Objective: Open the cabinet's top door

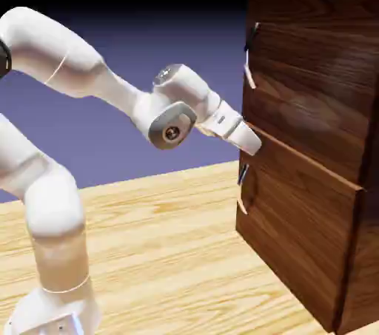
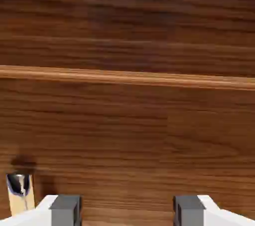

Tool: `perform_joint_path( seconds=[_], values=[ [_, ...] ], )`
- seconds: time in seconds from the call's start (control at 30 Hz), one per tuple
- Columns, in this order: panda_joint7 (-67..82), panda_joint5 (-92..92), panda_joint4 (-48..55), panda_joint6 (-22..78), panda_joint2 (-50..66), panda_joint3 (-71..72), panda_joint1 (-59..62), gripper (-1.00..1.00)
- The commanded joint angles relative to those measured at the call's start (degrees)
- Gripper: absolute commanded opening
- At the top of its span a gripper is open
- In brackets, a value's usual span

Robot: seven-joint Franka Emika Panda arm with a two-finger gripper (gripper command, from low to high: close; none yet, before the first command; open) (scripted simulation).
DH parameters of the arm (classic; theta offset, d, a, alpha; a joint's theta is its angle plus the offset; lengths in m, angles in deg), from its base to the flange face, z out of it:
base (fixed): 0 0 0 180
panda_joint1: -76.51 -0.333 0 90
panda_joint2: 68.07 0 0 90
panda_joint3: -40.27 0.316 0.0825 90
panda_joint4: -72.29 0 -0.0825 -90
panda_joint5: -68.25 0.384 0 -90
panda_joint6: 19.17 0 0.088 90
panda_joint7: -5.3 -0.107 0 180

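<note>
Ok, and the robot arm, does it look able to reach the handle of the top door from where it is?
Probably yes: the jaws stand open and I see nothing between the arm and the top door's handle. But the arm's end is lower, so it likely must rise first.

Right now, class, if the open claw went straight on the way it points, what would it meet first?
Probably the cabinet's lower door, below the pale ledge; how close the claw is remains unclear.
</note>
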Motion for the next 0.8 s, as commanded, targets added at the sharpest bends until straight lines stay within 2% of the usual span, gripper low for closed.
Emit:
perform_joint_path(
  seconds=[0.0, 0.77],
  values=[
    [1.5, 2.5, 0.4, 0.1, -0.6, 1.1, 1.0, 0.00],
    [36.5, 59.8, 10.7, 3.2, -14.7, 25.4, 22.8, 0.00]
  ],
)
